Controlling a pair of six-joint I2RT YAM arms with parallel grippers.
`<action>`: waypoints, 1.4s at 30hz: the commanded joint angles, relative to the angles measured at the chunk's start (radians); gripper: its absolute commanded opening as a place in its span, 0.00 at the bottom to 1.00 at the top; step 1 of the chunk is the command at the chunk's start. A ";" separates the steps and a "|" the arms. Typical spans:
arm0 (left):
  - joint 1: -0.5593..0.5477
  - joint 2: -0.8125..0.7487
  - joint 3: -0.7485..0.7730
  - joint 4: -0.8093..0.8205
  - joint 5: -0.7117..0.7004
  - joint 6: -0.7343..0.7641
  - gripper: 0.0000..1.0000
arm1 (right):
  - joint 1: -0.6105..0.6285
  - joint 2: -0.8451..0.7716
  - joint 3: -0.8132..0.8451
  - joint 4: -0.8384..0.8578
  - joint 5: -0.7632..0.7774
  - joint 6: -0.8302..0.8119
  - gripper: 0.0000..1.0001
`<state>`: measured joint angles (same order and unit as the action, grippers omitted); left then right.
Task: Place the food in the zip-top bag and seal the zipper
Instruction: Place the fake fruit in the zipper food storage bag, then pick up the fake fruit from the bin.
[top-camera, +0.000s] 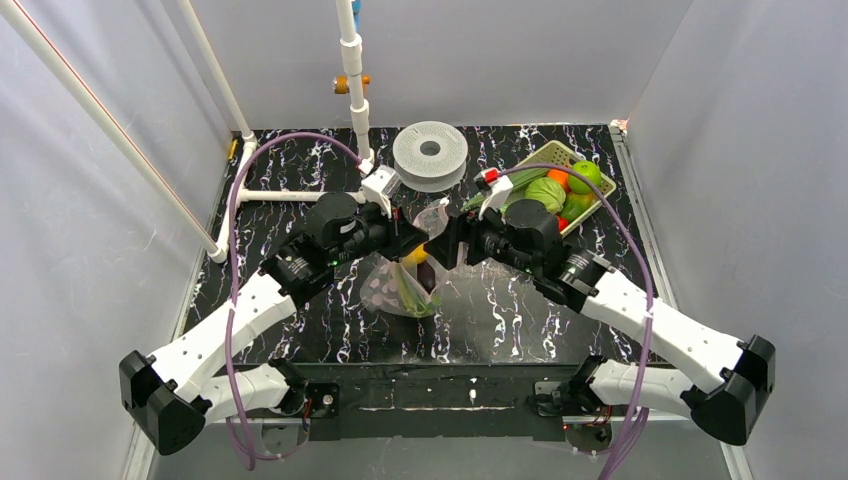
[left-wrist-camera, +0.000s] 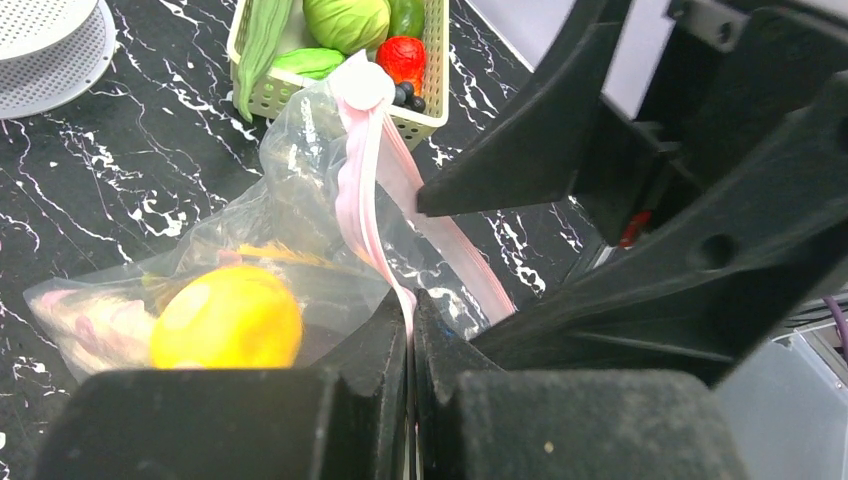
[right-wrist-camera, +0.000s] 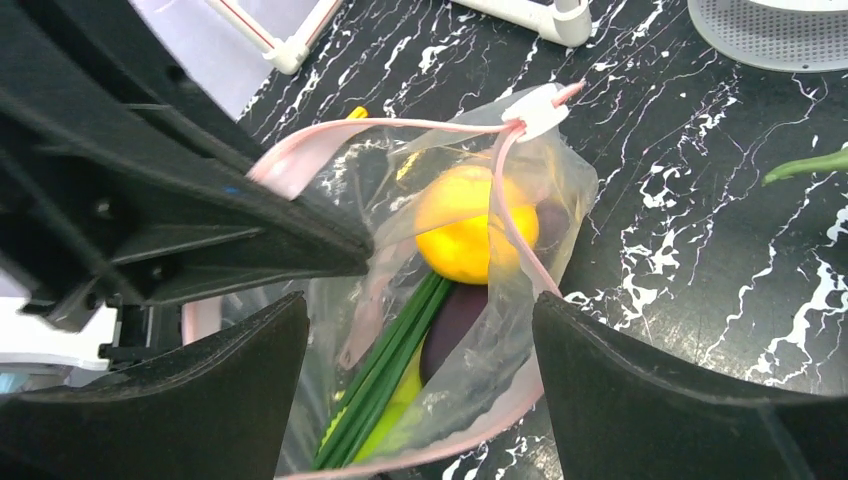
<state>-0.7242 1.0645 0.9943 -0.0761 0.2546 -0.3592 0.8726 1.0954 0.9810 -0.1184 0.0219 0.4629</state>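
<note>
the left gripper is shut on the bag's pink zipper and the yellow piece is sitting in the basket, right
Not quite. The yellow piece lies inside the zip-top bag, not in the basket; the right wrist view shows it through the clear plastic. The rest holds: the left gripper is shut on the zipper.

The left gripper (top-camera: 418, 245) and the right gripper (top-camera: 447, 245) crowd the room above the bag (top-camera: 400, 292). Behind it stand a spool (top-camera: 430, 152), a basket (top-camera: 548, 153) and a pipe frame (top-camera: 290, 195). The surface (top-camera: 500, 330) in front seems free.
</note>
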 joint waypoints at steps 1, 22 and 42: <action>-0.004 0.009 0.003 0.015 -0.012 0.023 0.00 | 0.002 -0.091 0.024 -0.033 0.033 0.011 0.88; -0.005 0.073 0.022 -0.014 -0.021 0.028 0.00 | -0.168 -0.285 0.094 -0.493 0.570 0.059 0.98; -0.004 0.067 0.034 -0.019 0.015 0.003 0.00 | -0.697 0.444 0.460 -0.689 0.017 0.136 0.98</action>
<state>-0.7269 1.1557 0.9947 -0.1040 0.2466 -0.3519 0.2390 1.4811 1.3918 -0.7807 0.1829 0.5713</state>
